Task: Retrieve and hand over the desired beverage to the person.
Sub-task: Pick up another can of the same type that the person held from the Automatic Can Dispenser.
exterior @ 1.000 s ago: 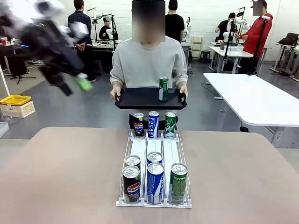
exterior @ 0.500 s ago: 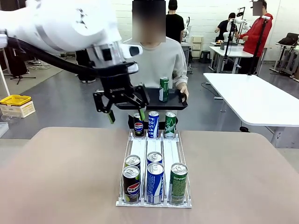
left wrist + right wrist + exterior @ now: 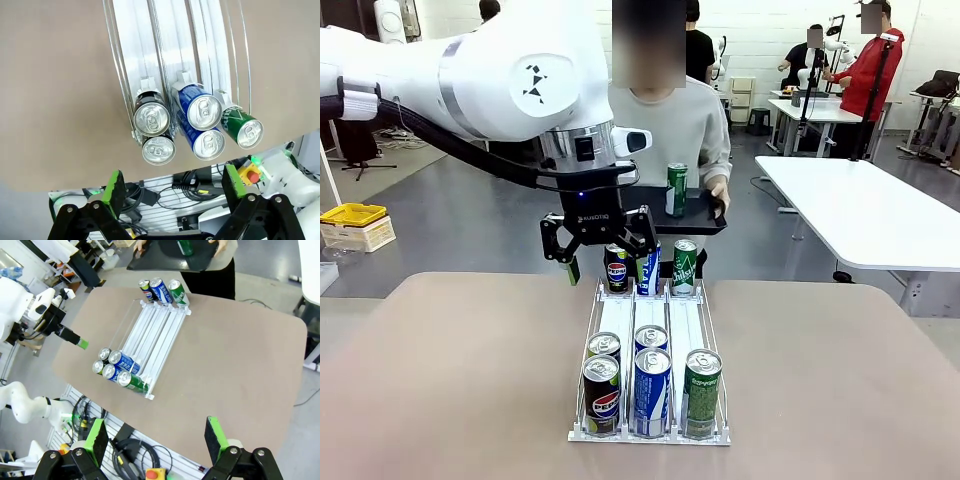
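Observation:
A white wire rack [image 3: 650,325] on the table holds black, blue and green cans in three lanes, some at the far end [image 3: 685,265] and some at the near end [image 3: 652,388]. My left gripper [image 3: 609,264] hangs open and empty above the rack. Its wrist view looks straight down on the near-end cans [image 3: 151,120], between its green pads [image 3: 114,186]. The person [image 3: 670,125] stands at the far side holding a black tray [image 3: 705,212] with one green can [image 3: 676,189] upright on it. My right gripper [image 3: 156,436] is open and empty, high above the table's near edge.
The brown table [image 3: 450,380] is bare on both sides of the rack. A white table [image 3: 865,210] stands to the right behind it. In the right wrist view, cables and a red stop button [image 3: 150,474] lie below the table's edge.
My left arm has swung in from the upper left and come down over the rack. The person's tray has shifted slightly to the right.

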